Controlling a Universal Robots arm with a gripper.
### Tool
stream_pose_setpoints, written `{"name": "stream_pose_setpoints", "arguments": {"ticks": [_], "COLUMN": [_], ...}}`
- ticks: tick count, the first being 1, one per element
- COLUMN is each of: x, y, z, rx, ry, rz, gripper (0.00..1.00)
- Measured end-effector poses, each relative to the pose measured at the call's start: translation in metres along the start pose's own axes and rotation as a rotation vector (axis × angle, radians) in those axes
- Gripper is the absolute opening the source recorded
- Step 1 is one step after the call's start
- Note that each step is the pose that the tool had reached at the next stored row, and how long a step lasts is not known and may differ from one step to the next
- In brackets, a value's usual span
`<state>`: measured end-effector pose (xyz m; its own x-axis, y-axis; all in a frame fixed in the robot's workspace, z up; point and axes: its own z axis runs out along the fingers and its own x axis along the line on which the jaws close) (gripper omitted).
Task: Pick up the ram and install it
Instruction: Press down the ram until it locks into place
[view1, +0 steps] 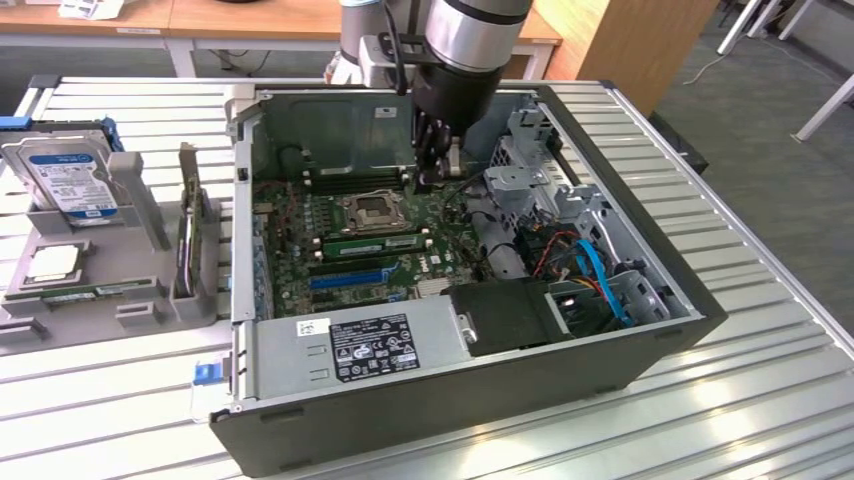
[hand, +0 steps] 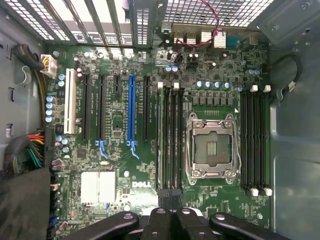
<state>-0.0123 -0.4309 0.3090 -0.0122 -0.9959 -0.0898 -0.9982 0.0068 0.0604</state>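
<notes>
A long, thin green ram stick (view1: 96, 291) lies flat on the grey holder (view1: 80, 305) at the exterior view's left, outside the computer case (view1: 454, 400). Another green stick (view1: 375, 243) stands in a memory slot beside the empty CPU socket (view1: 370, 212). My gripper (view1: 430, 183) hangs inside the open case, above the motherboard and well away from the holder. It is shut, and I see nothing between its fingers. In the wrist view the gripper (hand: 170, 194) hovers over one end of the memory slots (hand: 169, 135) next to the CPU socket (hand: 211, 146).
The holder also carries a hard drive (view1: 64, 178), an upright expansion card (view1: 191, 235) and a CPU chip (view1: 54, 262). Inside the case are a power supply (view1: 367, 345), a drive cage (view1: 541, 180) and blue cables (view1: 601, 280). The slatted metal table (view1: 747, 330) surrounds the case.
</notes>
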Motion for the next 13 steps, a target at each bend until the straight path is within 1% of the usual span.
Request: {"name": "stream_pose_setpoints", "arguments": {"ticks": [13], "x": [0.0008], "y": [-0.0005], "z": [0.0085], "rx": [0.0000], "ry": [0.0000], "rz": [0.000], "gripper": [0.10]}}
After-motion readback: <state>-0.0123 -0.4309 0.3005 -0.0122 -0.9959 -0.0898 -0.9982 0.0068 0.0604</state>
